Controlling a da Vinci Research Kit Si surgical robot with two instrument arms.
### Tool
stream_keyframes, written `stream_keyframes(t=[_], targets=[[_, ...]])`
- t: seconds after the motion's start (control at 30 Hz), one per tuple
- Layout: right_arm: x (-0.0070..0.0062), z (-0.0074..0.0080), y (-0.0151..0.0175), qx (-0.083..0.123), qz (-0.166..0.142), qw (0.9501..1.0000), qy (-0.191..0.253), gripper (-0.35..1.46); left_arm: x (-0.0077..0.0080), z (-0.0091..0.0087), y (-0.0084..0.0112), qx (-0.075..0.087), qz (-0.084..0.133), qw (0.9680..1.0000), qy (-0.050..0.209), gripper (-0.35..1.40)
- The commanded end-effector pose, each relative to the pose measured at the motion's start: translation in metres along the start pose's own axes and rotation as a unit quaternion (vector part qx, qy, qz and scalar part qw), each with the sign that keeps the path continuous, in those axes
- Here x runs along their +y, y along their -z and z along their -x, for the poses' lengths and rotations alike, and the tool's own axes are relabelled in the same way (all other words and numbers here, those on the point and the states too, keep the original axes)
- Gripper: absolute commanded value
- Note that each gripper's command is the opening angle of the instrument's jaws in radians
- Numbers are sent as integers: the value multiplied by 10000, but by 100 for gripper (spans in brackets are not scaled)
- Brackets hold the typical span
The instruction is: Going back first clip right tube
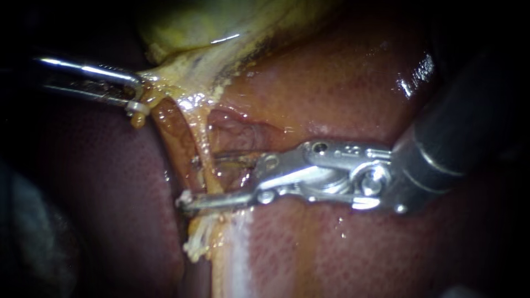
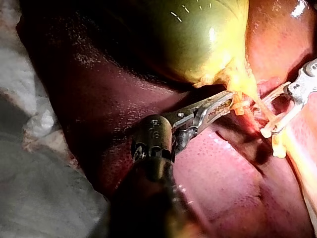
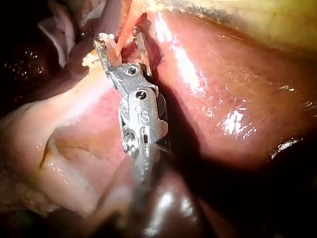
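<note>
My right instrument [image 1: 199, 179] jaws wide astride tube [image 1: 200, 146] mid-frame, left instrument [image 1: 136, 98] clamped on gallbladder [image 1: 182, 27] upper left (clip unclear); pull-back not done.

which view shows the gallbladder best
The left wrist view: the gallbladder shows as a full, rounded green-yellow body ahead of the left instrument. The endoscope view catches only its yellowish lower edge; the right wrist view, only a pale yellow strip beyond the right instrument.
</note>
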Motion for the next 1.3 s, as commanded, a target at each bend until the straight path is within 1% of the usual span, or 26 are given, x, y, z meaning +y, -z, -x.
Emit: stream_keyframes(t=[0.03, 0.17, 0.27, 0.37, 0.5, 0.53, 0.63, 0.73, 0.83, 0.97, 1.07, 1.13, 1.2, 1.3], targets=[[-1, 0, 7, -24, 13, 9999, 112, 50, 0, 0, 0, 0, 0, 10000, 0, -35], [-6, -7, 44, 33, 44, 9988, 481, 50, 0, 0, 0, 0, 0, 10000, -1, -35], [-9, -13, 77, 80, 96, 9980, 614, 50, -1, 1, 0, 0, -1, 10000, -4, -35], [-11, -13, 105, 88, 154, 9969, 766, 50, -1, 1, 0, 0, -1, 10000, -5, -35], [-14, -10, 130, -64, 182, 9954, 939, 50, -1, 1, 0, 0, -1, 10000, -5, -35], [-14, -8, 135, -137, 181, 9952, 950, 50, -1, 1, 0, 0, -1, 10000, -5, -35], [-15, -6, 141, -225, 175, 9943, 1025, 50, -2, 1, 0, 0, -1, 10000, -5, -35], [-14, -5, 146, -224, 169, 9943, 1024, 50, -2, 1, -2, 2, -4, 10000, -6, -35], [-14, -6, 149, -218, 192, 9941, 1047, 50, -4, 3, -10, 13, -26, 10000, -13, -35], [-14, -8, 156, -208, 230, 9941, 1037, 50, -10, 9, -31, 56, -76, 9999, -34, -35], [-14, -7, 159, -207, 233, 9942, 1034, 50, -15, 15, -50, 38, -49, 10000, -60, -35], [-15, -7, 161, -206, 237, 9942, 1032, 50, -17, 19, -63, -2, -41, 10000, -78, -35], [-15, -6, 162, -206, 237, 9942, 1032, 50, -19, 23, -71, -22, -40, 9999, -93, -35], [-15, -6, 164, -205, 234, 9942, 1031, 50, -19, 24, -74, -34, -21, 9999, -100, -35]])
